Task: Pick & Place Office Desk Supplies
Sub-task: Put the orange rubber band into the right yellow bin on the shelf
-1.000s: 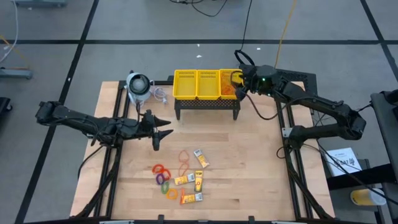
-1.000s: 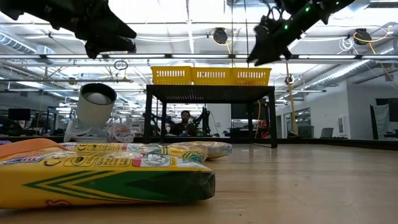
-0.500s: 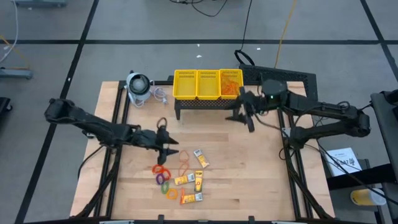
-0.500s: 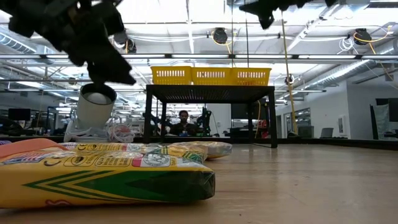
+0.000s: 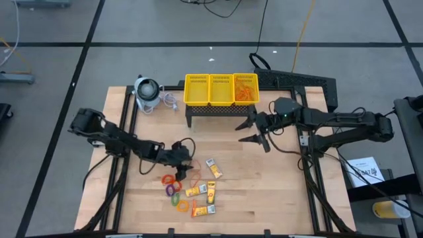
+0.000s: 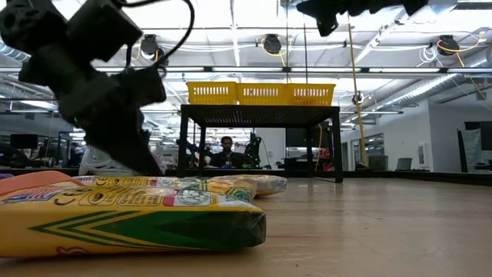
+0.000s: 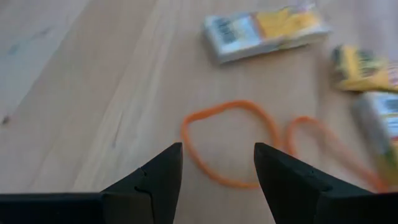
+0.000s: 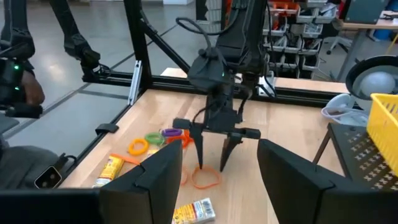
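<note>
The left gripper [image 5: 185,160] has come a long way. A second ago it was up near the grey-white round device [image 5: 147,90]. Now it is low over the worktop [image 5: 264,192], well away from the yellow basket [image 5: 221,90], right above an orange rubber band [image 7: 230,142]. Its fingers [image 7: 149,180] are half open, one on each side of the near edge of the loop. They are not touching it yet, so nothing is held.

The right gripper [image 5: 254,130] has moved too. A second ago it was over the end box of the yellow basket, the one with orange bands in it. Now it is just in front of the yellow basket, half open and empty. It looks like it dropped something there and is free again.

More things wait on the worktop, well in front of the yellow basket. There is a second rubber band [image 7: 323,149], some yellow packets [image 5: 210,194] and a few coloured rings [image 5: 173,187].

I think the left gripper is about to pinch the orange rubber band next.
</note>
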Action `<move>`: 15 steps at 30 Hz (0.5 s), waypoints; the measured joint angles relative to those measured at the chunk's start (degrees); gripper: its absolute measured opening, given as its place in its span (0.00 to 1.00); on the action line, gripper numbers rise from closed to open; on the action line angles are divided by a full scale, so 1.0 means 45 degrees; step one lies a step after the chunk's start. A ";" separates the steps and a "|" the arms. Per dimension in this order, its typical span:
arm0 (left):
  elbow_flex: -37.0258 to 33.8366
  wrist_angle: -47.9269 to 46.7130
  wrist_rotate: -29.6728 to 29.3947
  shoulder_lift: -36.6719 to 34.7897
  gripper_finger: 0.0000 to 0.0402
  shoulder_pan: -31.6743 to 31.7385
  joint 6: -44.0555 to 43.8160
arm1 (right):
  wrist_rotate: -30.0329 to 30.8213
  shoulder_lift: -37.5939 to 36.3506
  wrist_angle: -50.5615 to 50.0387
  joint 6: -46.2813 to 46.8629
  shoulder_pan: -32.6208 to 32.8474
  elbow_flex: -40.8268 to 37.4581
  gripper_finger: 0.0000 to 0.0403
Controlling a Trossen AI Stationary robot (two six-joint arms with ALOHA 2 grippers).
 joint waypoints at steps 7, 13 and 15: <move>0.0044 0.0212 -0.1100 0.1027 0.52 -0.0054 -0.0471 | -0.0005 0.0000 0.1731 0.0115 0.0000 -0.1280 0.49; 0.0044 0.0192 -0.1733 0.1575 0.44 -0.0267 0.0223 | -0.0008 0.0000 0.3943 0.0121 -0.0003 -0.2521 0.49; 0.0043 0.0114 -0.1827 0.1601 0.37 -0.0291 0.0246 | -0.0010 0.0000 0.4504 0.0202 -0.0005 -0.2838 0.49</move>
